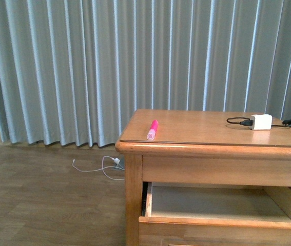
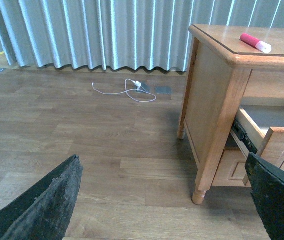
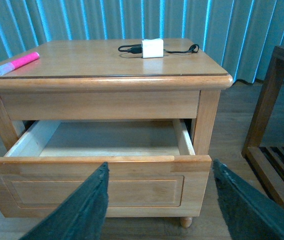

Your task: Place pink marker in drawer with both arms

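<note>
I am treating this as the pick-up step. The drawer (image 1: 214,221) is already standing pulled out in the lower right of the front view, and its visible floor is bare. The pink marker (image 1: 152,130) is lying near frame centre on the table top (image 1: 201,128), close to its front left corner and well apart from the white charger block (image 1: 261,122) at the right. The left gripper (image 2: 162,165) and right gripper (image 3: 160,167) are both holding their jaws spread wide and gripping nothing. Neither is near the marker. Next, I am judging, one arm needs to reach above the table, straddle the marker across its width and close.
</note>
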`<action>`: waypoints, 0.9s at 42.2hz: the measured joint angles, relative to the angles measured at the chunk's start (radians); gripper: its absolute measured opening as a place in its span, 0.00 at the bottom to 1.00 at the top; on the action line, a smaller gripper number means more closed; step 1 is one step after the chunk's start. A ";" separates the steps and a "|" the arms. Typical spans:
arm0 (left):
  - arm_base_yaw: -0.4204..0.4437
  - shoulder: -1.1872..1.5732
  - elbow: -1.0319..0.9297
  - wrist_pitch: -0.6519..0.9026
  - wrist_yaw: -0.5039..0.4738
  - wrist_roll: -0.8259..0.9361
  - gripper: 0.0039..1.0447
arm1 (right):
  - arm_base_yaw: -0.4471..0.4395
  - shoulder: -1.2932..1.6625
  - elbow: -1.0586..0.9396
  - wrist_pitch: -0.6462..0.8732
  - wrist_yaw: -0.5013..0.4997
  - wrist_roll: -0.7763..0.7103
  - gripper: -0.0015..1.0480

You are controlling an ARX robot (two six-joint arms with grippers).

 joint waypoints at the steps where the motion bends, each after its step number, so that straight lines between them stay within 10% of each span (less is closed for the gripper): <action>1: 0.000 0.000 0.000 0.000 0.000 0.000 0.94 | 0.000 0.000 0.000 0.000 0.000 -0.002 0.65; 9: 0.000 0.000 0.000 0.000 0.000 0.000 0.94 | 0.000 0.000 0.000 0.000 0.000 -0.002 0.93; 38: 0.000 0.000 0.000 0.000 0.000 0.000 0.94 | 0.000 0.000 0.000 0.000 0.000 -0.003 0.92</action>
